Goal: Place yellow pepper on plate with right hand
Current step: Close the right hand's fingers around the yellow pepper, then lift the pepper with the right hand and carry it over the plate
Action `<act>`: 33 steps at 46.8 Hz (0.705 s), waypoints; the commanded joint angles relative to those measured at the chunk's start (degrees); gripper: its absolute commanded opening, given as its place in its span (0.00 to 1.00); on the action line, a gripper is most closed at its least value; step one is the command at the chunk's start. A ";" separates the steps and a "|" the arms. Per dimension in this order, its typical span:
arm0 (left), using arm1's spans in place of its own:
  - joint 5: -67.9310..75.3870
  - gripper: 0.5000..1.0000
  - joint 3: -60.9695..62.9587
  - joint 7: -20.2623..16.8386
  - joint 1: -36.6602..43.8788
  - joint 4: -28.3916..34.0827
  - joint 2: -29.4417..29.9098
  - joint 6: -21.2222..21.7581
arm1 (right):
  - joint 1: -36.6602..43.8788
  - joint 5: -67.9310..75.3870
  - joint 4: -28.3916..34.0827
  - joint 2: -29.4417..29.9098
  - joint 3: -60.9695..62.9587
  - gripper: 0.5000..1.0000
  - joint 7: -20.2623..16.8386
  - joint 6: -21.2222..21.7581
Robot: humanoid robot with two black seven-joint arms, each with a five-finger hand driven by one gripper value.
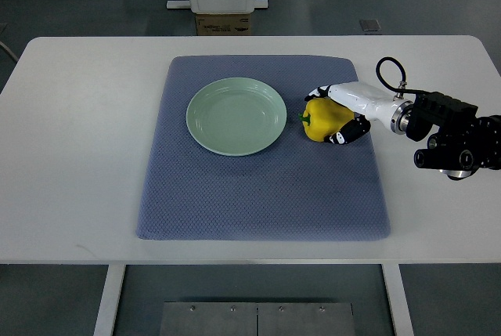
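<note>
Right hand [338,115] wraps the yellow pepper [321,120] from its right side, fingers curled over and under it, so the stem faces the plate [235,115]. Pepper sits on the blue mat [262,195], just right of the plate, mid-frame on the bench [78,156].

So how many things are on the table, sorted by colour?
Yellow: 1, the yellow pepper, with the right robot hand wrapped around it
Green: 1, the plate, with nothing on it
Blue-grey: 1, the mat
Total: 3
</note>
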 commanded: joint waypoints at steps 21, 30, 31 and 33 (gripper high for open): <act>-0.08 1.00 0.00 0.00 0.00 0.00 0.00 0.00 | -2.03 0.46 -1.77 -1.30 4.39 0.00 -0.81 -4.44; 0.00 1.00 0.00 0.00 0.00 0.00 0.00 0.00 | 0.16 0.37 -1.51 -2.79 4.74 0.00 -0.64 -4.44; 0.00 1.00 -0.09 0.00 0.00 0.00 0.00 0.00 | 0.60 0.37 -1.42 -2.79 4.74 0.00 -0.64 -4.44; 0.00 1.00 0.00 0.00 0.00 0.00 0.00 0.00 | 1.39 0.37 -1.07 -2.79 4.74 0.00 -0.64 -4.44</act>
